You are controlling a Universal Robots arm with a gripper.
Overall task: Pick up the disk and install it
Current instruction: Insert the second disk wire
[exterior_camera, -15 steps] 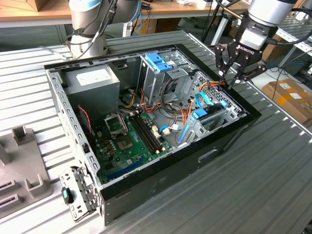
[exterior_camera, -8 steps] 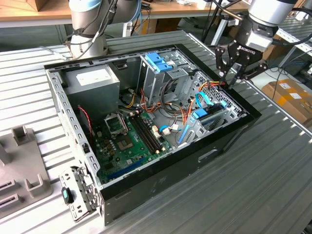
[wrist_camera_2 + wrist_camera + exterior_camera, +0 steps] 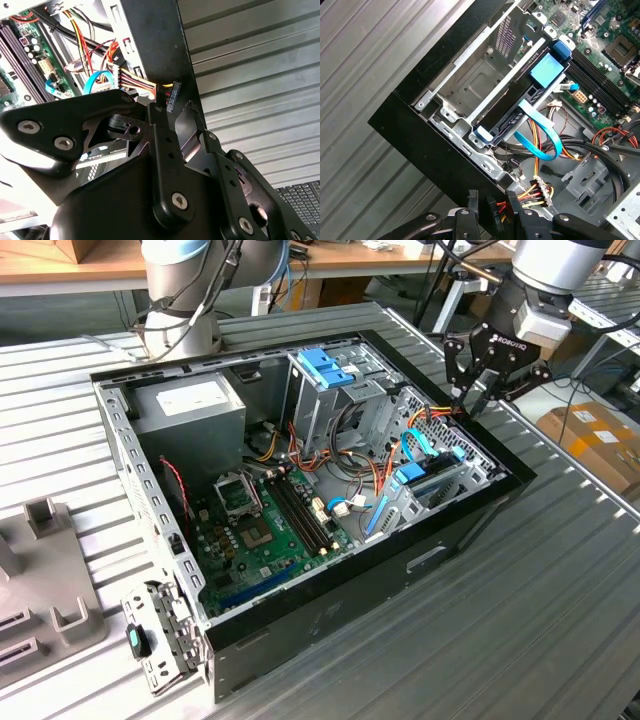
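so i'm hovering the claw (image 3: 478, 390) right over the case (image 3: 330, 620) rim, at the corner of the computer nearest the far right edge of the table (image 3: 560, 640) in the exterior view. the fingers (image 3: 470, 220) are sitting part open, with a clear gap between them, and in both wrist views they're looking open around a small black connector (image 3: 170, 96) at the end of a red, yellow and black wire bundle (image 3: 535, 192). i'm reading that as the plug sitting between the fingers, not gripped.

the disk (image 3: 520, 107) is already sitting in the metal drive bay (image 3: 485, 80) just inside that same corner, dark body lying flat with its blue rails (image 3: 555, 50) showing at both ends, so it's looking slotted in rather than waiting to be picked up. a light blue ribbon cable (image 3: 542, 135) is looping off its end toward the motherboard (image 3: 260, 530).

my guess is the claw is parked where it is because the power lead needs to reach the drive's back end, and the wires are draping over the case wall right there.

the blue bracket (image 3: 325, 365) on the tall cage is staying out of this.
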